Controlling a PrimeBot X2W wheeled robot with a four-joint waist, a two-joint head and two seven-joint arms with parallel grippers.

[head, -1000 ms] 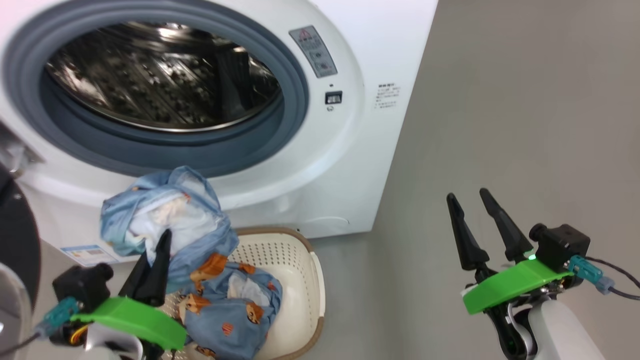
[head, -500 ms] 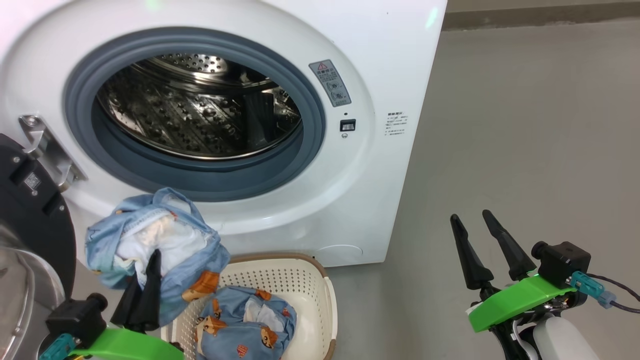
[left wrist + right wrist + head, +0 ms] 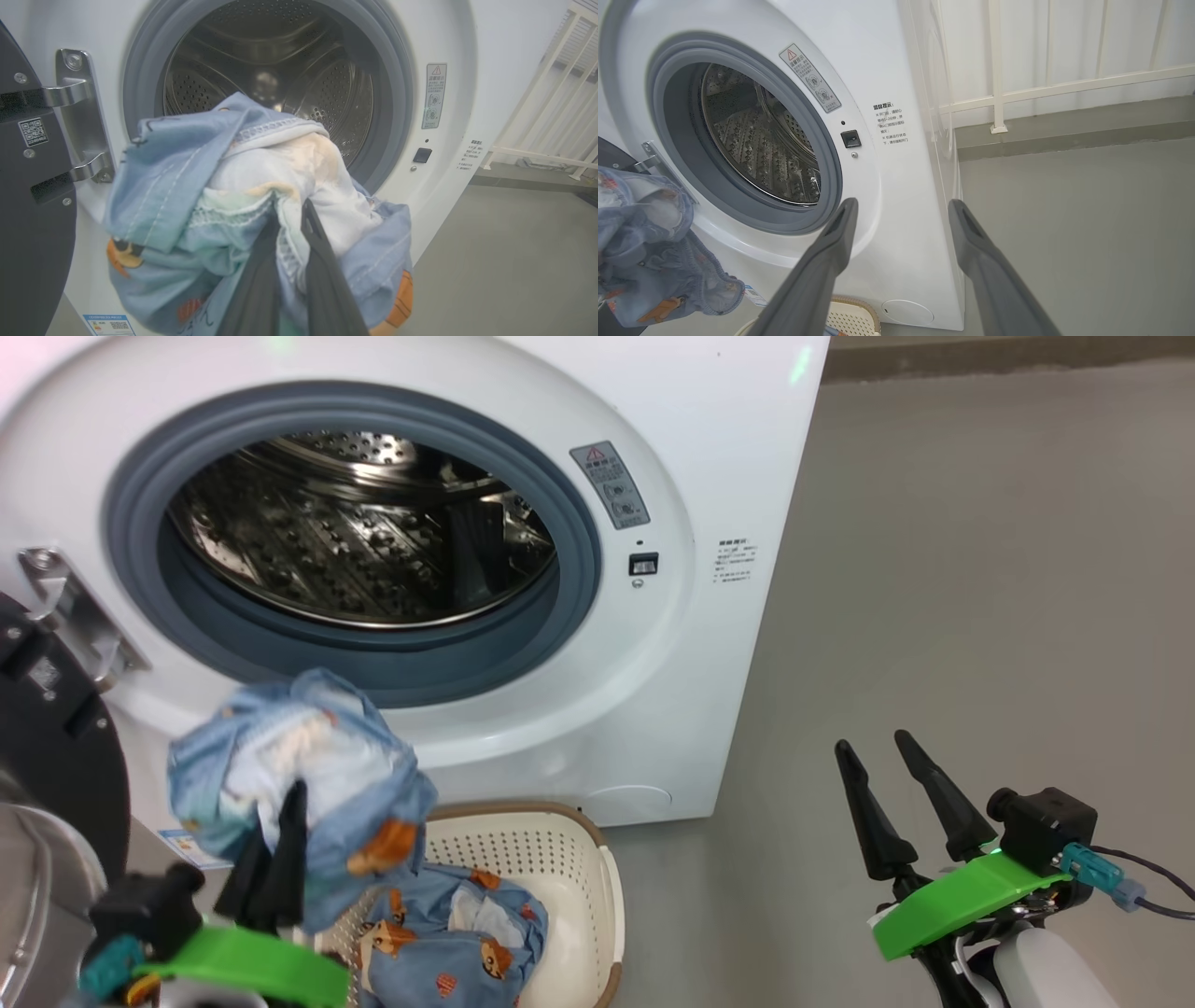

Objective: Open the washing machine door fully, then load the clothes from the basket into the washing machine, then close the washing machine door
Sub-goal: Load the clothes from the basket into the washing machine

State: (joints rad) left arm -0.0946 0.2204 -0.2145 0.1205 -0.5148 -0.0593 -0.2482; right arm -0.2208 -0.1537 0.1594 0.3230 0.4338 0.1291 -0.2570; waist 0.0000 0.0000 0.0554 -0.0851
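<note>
Head view: left gripper (image 3: 280,831) clamps one bear-print garment (image 3: 299,775) above the basket (image 3: 597,896)'s left rim, below the washing machine (image 3: 672,691) mouth. A second garment (image 3: 448,943) lies in the basket, and the right gripper (image 3: 873,740) is spread wide, empty. Left wrist: drum (image 3: 280,60) dead ahead, door (image 3: 32,233) swung left. Right wrist: railing (image 3: 994,70) beyond.

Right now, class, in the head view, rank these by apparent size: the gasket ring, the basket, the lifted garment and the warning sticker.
1. The gasket ring, clearly largest.
2 and 3. The lifted garment and the basket look about alike. The garment is nearer the camera and the basket is partly hidden, so I leave them unranked.
4. The warning sticker, smallest.
</note>
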